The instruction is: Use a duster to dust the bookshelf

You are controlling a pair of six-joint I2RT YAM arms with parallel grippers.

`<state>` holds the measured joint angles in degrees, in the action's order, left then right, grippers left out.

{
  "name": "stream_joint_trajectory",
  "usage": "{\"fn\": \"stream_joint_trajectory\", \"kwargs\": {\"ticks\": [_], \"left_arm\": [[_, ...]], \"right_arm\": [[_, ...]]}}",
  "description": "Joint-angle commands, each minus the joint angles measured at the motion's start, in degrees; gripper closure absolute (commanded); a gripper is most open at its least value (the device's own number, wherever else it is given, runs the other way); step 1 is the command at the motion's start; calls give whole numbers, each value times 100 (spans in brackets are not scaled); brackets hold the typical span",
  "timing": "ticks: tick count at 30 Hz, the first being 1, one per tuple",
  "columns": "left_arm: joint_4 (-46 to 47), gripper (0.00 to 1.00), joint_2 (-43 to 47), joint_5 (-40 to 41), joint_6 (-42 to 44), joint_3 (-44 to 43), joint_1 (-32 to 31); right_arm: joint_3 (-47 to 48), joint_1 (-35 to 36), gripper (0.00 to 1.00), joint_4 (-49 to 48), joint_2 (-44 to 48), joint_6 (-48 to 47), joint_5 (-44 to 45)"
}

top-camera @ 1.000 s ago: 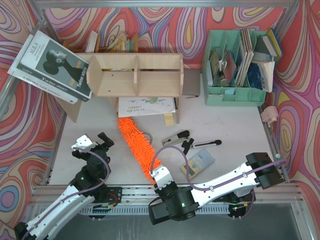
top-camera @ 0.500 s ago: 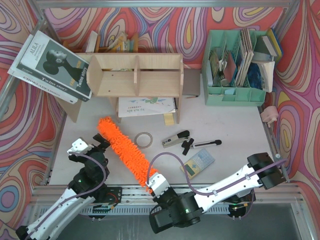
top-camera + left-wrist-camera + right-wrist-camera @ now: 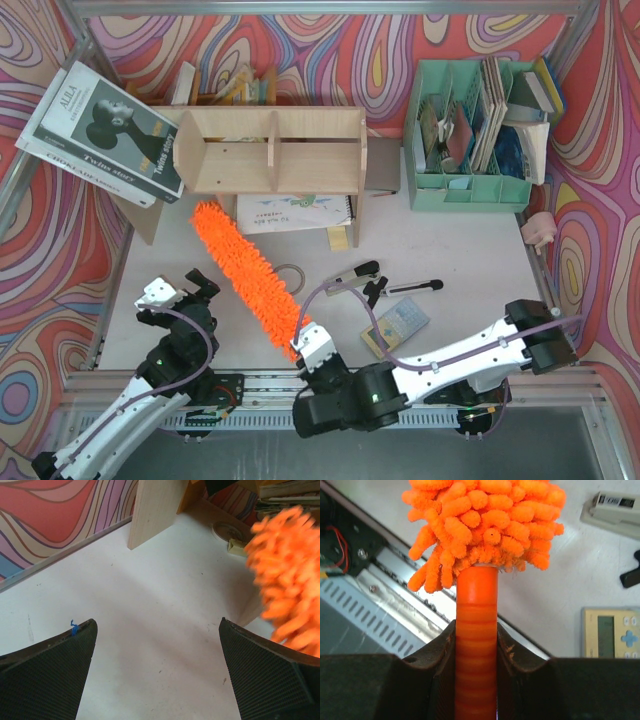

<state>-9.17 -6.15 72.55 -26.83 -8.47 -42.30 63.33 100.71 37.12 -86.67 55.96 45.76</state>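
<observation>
On white table [image 3: 470,250], swirl-patterned walls [image 3: 400,40] around; right claw [image 3: 476,645] clamped on duster [image 3: 240,265]; left claw [image 3: 157,625] apart.

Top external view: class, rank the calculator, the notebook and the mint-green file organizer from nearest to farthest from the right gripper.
1. calculator, just to the right of the right gripper, near the table's front.
2. notebook, straight ahead, at the bookshelf.
3. mint-green file organizer, far right corner.
</observation>
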Motion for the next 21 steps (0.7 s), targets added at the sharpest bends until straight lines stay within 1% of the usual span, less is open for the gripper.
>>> {"fn": "stream_joint_trajectory", "kwargs": {"ticks": [1,4,8,14,21], "left_arm": [[-107,2,61,198,-68,-41,29],[-129,2,79,198,-74,-41,29],[-177,2,62,243,-124,-64,29],[-461,2,40,426,-403,-137,29],[-515,2,-87,505,-512,-183,29]], "right_arm": [[-136,-374,100,-1225,519,-1224,491],[-210,-675,100,-1803,643,-2095,243],[-491,-1136,100,-2340,787,-2764,-402],[-981,-1758,100,-2881,864,-3145,-1435],[-1269,-2307,100,-3251,521,-3504,-2378]]}}
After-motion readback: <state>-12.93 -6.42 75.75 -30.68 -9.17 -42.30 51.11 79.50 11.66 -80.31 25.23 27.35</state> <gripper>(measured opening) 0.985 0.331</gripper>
